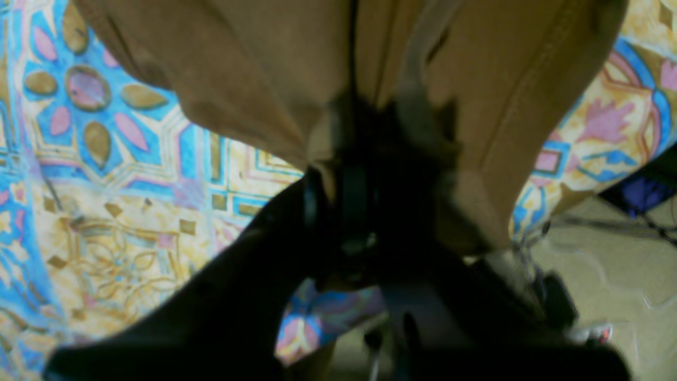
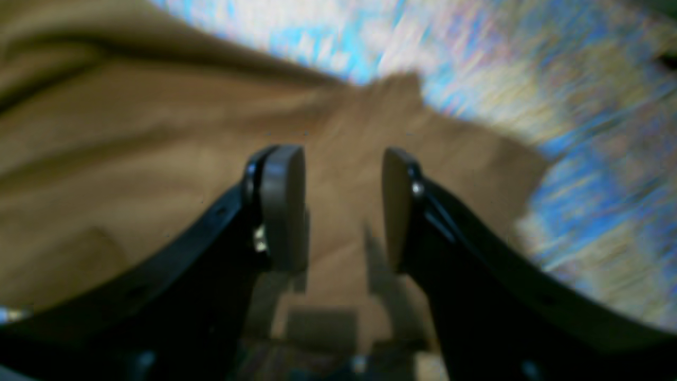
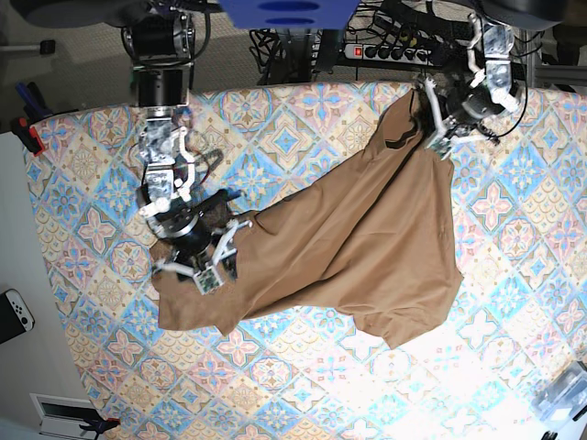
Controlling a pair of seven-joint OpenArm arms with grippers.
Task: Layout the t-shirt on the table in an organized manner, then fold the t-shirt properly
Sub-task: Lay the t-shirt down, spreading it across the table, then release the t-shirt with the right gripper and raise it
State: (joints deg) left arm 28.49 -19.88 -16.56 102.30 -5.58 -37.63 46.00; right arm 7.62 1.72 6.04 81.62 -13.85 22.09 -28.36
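The tan-brown t-shirt [image 3: 348, 238] lies crumpled diagonally across the patterned table [image 3: 303, 394], from the far right edge to the near left. My left gripper [image 3: 433, 119] is shut on a bunched edge of the t-shirt near the table's far right. In the left wrist view the cloth [image 1: 254, 69] gathers into the dark gripper [image 1: 365, 159]. My right gripper [image 3: 220, 261] is open over the shirt's left end. In the blurred right wrist view its fingertips [image 2: 285, 206] stand apart above the brown cloth [image 2: 132, 174], holding nothing.
The table edge and floor [image 1: 608, 275] are close to the left gripper. A power strip [image 3: 394, 50] and cables lie beyond the far edge. A white controller [image 3: 14, 312] sits off the table at left. A clear plastic item [image 3: 564, 394] is at the near right corner.
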